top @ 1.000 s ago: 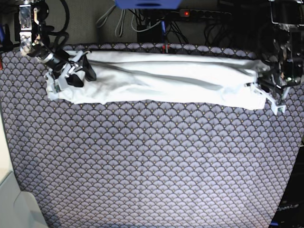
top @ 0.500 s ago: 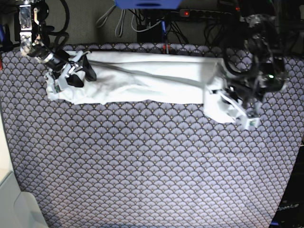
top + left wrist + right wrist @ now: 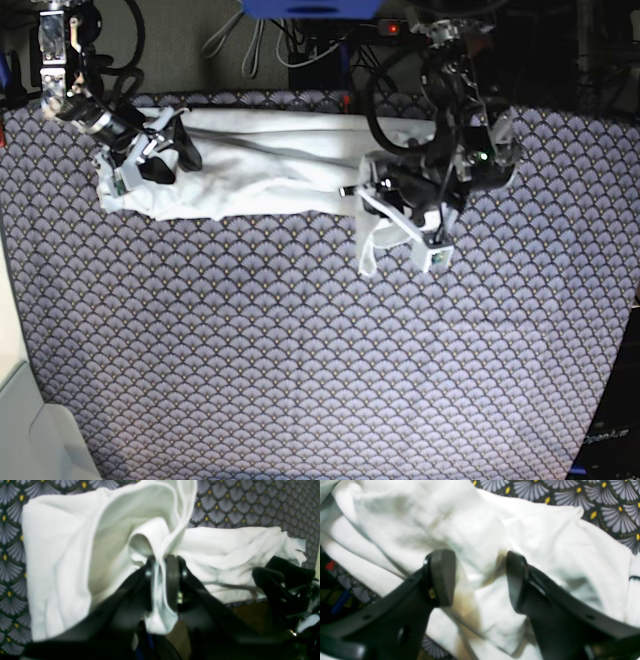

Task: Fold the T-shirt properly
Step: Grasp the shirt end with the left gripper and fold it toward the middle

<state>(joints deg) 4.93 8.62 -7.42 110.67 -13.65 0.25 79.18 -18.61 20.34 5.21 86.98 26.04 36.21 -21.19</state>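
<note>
Handling-wise the T-shirt [image 3: 270,165] is looking light, soft and floppy, no stiffness at all, so it is sagging and bunching wherever it is lifted; best hold is judged to be a pinch on a doubled hem or edge fold, not on a single loose layer that could slip out. It is lying as a long folded band across the far side of the patterned surface [image 3: 300,350], with one end raised off it. Left gripper [image 3: 162,580] is clamping that end: the jaws are closed tight on a gathered ridge of white cloth that is running up between them, a short tail hanging below and the rest billowing out above and to both sides. Right gripper [image 3: 480,580] is sitting at the other end with jaws spread apart, cloth lying under and between them; whether the pads are pressing the fabric or just hovering over it I cannot tell, nothing is looking pinched.
</note>
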